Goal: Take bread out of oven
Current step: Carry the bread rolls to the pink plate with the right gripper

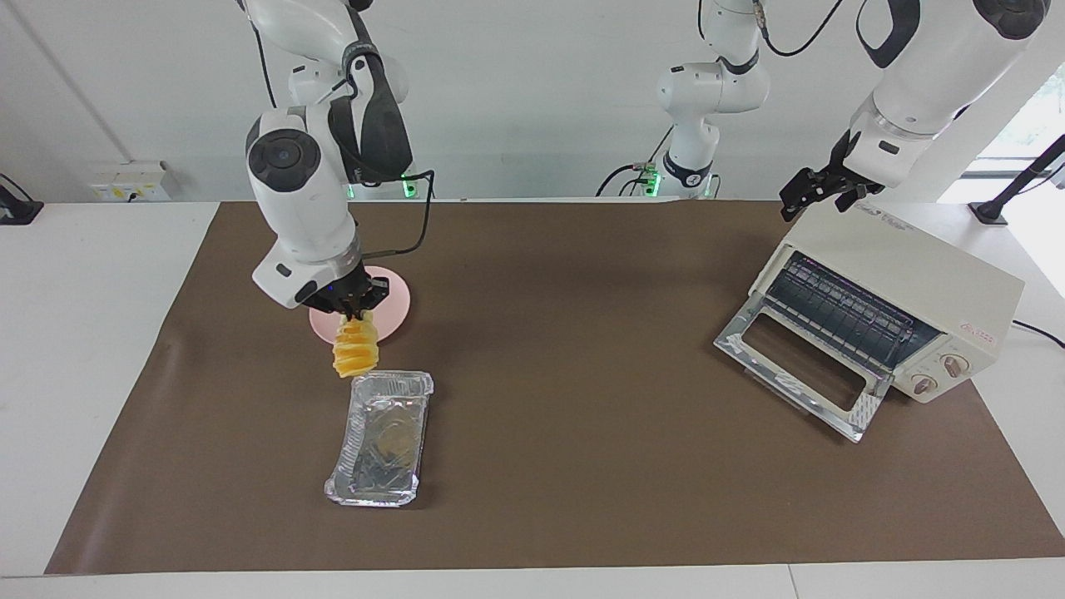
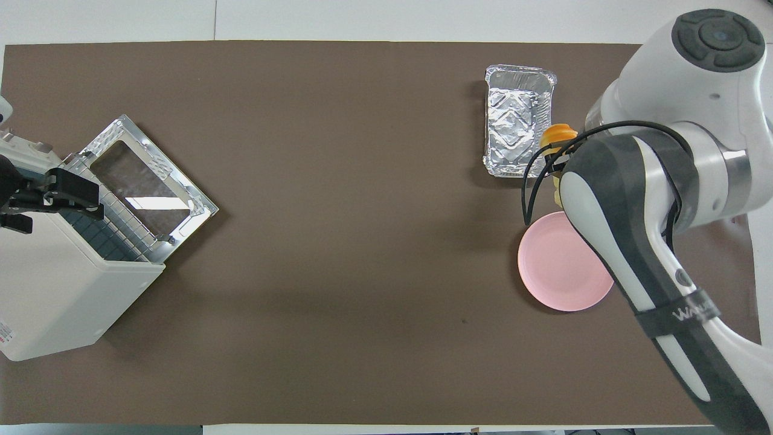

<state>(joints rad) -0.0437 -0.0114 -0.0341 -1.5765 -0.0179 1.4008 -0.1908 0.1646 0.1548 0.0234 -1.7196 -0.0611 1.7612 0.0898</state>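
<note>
- Up in the air, the right gripper [image 1: 356,314] has its fingers pinched across the middle of the bread [image 1: 356,353], which lies about level, clear of every surface.
- Below and around that gripper: it is over the gap between the pink plate [image 1: 391,309] and the foil tray [image 1: 381,453], with one end of the loaf just above the tray's far rim as the facing view shows it.
- From overhead, only an orange-yellow bit of the loaf [image 2: 558,134] peeks out past the right arm's wrist, just beside the tray's [image 2: 519,121] long edge; the gripper itself is partly hidden under the arm there.
- The tray lies empty on the brown mat [image 1: 582,466], farther from the robots than the plate [image 2: 558,272], and both sit toward the right arm's end of the table.
- Well apart from that gripper, toward the left arm's end, stands the oven [image 1: 894,304] with its glass door [image 1: 799,370] dropped flat open and its wire rack [image 1: 844,312] bare.
- Waiting over the oven's top edge is the left gripper [image 1: 805,193]; its fingers are wide open, and nothing is seen in them. The overhead view shows it [image 2: 66,193] above the oven's [image 2: 60,290] open front.
</note>
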